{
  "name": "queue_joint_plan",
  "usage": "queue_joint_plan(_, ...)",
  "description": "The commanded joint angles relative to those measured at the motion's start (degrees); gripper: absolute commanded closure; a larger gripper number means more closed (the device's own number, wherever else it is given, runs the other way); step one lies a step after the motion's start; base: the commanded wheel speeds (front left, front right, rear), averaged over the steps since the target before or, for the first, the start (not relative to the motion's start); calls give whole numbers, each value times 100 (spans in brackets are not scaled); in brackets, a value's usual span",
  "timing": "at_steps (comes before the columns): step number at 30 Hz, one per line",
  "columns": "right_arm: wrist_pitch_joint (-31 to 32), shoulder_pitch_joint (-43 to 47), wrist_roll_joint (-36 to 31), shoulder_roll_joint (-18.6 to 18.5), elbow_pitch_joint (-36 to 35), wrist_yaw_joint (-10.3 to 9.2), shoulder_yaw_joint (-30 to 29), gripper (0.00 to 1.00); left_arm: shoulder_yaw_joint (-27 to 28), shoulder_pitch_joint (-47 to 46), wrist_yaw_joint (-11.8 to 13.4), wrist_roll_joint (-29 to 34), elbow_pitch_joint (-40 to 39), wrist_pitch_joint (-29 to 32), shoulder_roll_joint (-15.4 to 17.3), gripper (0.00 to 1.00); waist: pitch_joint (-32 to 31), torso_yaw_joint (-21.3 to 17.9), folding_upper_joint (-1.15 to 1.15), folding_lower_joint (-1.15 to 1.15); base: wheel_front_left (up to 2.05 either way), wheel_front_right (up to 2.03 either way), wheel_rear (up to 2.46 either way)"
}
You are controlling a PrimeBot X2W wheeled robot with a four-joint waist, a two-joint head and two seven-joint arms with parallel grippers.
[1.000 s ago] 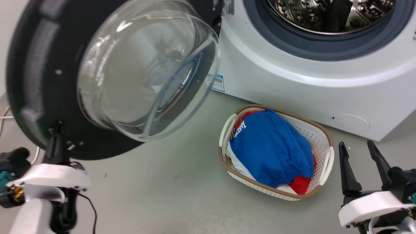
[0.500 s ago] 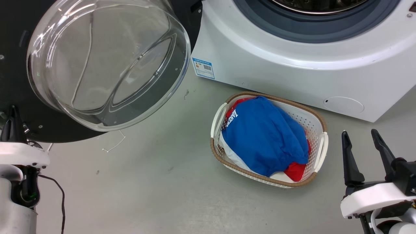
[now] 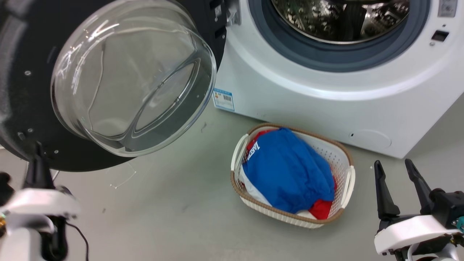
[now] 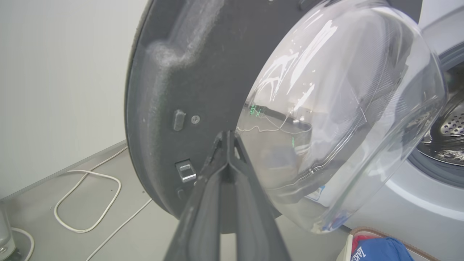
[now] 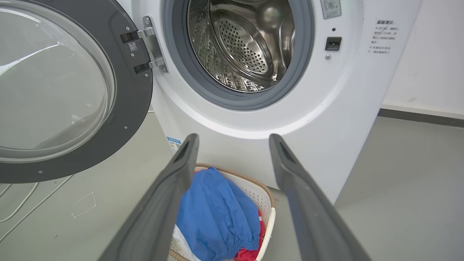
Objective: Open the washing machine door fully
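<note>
The washing machine door [image 3: 21, 90] filled the upper left of the head view, swung well out from the white machine front [image 3: 326, 105], its inner face and bulging glass bowl [image 3: 130, 79] turned toward the camera. In the right wrist view the door [image 5: 132, 90] sat at the left of the frame, hung from a metal hinge [image 5: 152, 43] beside the grey rubber ring [image 5: 174, 65] and the steel drum [image 5: 239, 43].

The left gripper [image 3: 38, 156] rose at the lower left of the head view with its tip over the door's lower rim. In the left wrist view this gripper [image 4: 227, 136] had its two fingers pressed together with nothing between them, the tip against the dark inner face beside the bowl; contact could not be judged.

The right gripper [image 3: 392, 163] stood at the lower right, well apart from the door, fingers spread and empty.

A white basket [image 3: 347, 181] lay on the grey floor [image 3: 174, 217] at lower centre, just in front of the machine, holding a blue garment [image 3: 286, 170] over red cloth [image 3: 320, 209]. A white cable [image 4: 87, 203] looped on the floor at the left wrist view's lower left.
</note>
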Motion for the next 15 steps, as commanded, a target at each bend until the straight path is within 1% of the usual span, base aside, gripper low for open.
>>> queue_joint_plan(1, -45, 64, 46, 9, 26, -2, 17, 0, -3, 196, 36, 127, -166, -12, -80, 100, -164, -8, 0, 0, 0, 0, 0)
queue_joint_plan(5, -96, 159, 107, 8, 129, -2, 49, 0, -65, 723, 103, 447, -677, -12, -375, 100, -389, -28, 0, 0, 0, 0, 0)
queue_joint_plan(12, -187, 245, 179, 8, 219, -2, 113, 0, -315, 1389, 72, 736, -1360, -13, -784, 100, -574, -201, 0, 0, 0, 0, 0)
queue_joint_plan(13, -190, 261, 184, 8, 235, -1, 129, 0, -374, 1446, 58, 762, -1401, -13, -813, 78, -592, -233, 0, 0, 0, 0, 0)
queue_joint_plan(14, -197, 276, 187, 9, 252, -2, 135, 0, -429, 1478, 50, 751, -1445, -13, -863, 61, -611, -266, 0, 0, 0, 0, 0)
queue_joint_plan(15, -210, 291, 201, 9, 269, -2, 149, 0, -485, 1511, 33, 746, -1480, 0, -907, 35, -631, -305, 0, 0, 0, 0, 0)
